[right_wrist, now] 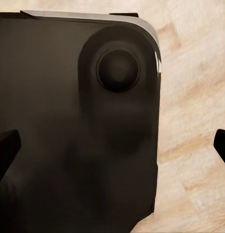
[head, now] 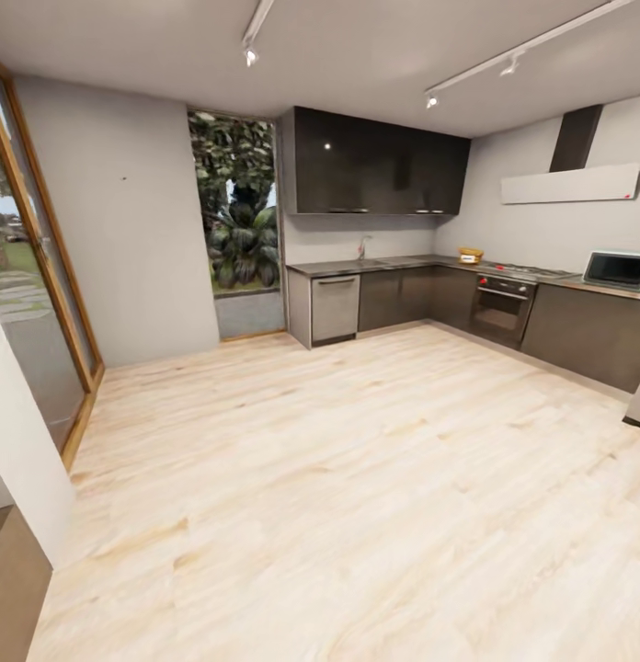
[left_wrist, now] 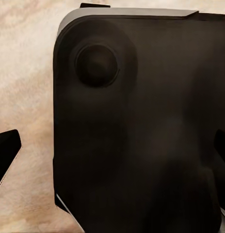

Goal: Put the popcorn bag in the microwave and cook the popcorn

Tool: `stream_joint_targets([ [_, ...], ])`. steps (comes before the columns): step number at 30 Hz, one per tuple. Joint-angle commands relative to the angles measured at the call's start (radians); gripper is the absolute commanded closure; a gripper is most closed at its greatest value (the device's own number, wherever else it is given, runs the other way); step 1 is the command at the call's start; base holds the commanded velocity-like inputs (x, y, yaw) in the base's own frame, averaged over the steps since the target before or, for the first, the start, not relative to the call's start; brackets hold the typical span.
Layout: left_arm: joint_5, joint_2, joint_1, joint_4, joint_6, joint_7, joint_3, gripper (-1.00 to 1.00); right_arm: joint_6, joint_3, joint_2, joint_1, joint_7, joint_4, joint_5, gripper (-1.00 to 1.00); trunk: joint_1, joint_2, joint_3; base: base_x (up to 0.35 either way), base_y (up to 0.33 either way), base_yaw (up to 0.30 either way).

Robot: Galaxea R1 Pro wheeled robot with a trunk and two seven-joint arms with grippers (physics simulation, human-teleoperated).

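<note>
Head view: robot stands far back on pale wood floor (head: 338, 496), kitchen across the room. L-shaped tabletop (head: 403, 264), glossy grey, runs over dark brown cabinets (head: 407, 296). Popcorn bag (head: 470, 255) sits on it, small tan sack w/ white label, just left of the steel hob (head: 527, 270). Built-in black oven (head: 501, 308) below the hob. Microwave (head: 618, 269) further right on the same tabletop, well apart from the bag; dark glass door looks closed. Steel dishwasher (head: 335, 308) at the tabletop's left end, faucet (head: 362, 246) behind. Black wall cabinets (head: 380, 165) above, range hood (head: 570, 182) over the hob. Window w/ plants (head: 235, 207) at rear, glazed door (head: 35, 267) at left.

L wrist view: arm hangs down, cam looking at dark rounded robot base (left_wrist: 141, 131) and floor. Left pincer (left_wrist: 115, 153): black fingertips (left_wrist: 7, 150) at opposite frame edges, spread wide, nothing held.

R wrist view: same pose, mirrored, over base corner. Right pincer (right_wrist: 112, 150): fingertips (right_wrist: 6, 148) wide apart too, nothing held.
</note>
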Motion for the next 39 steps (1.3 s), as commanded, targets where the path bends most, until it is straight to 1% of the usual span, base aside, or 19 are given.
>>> stream_joint_targets([
  [1,0.006,0.0,0.0,-0.001,0.001,0.001,0.002,-1.0,-0.004,-0.003,0.0,0.0,0.0,0.0,-0.002,-1.0,0.001,0.0,-0.001,0.324,0.074,0.0],
  [9,0.006,0.0,0.0,0.0,0.001,0.004,0.002,-1.0,-0.004,-0.007,-0.002,0.0,0.0,0.0,-0.008,-1.0,0.001,0.0,-0.001,0.324,0.027,-0.002],
  [11,0.005,0.0,0.0,0.001,0.002,0.004,0.002,-1.0,-0.003,-0.007,-0.002,0.0,0.0,0.0,-0.008,-1.0,0.001,0.0,-0.001,0.324,0.0,-0.164],
  [19,0.005,0.0,0.0,0.001,0.003,0.004,0.001,-1.0,-0.004,-0.007,-0.002,0.0,0.0,0.0,-0.008,-1.0,0.001,0.0,-0.001,0.325,0.038,-0.244],
  [39,0.007,0.0,0.0,0.001,0.001,0.004,0.002,-1.0,-0.004,-0.006,-0.001,0.0,0.0,0.0,-0.006,-1.0,0.001,0.0,-0.001,0.325,0.101,-0.25],
])
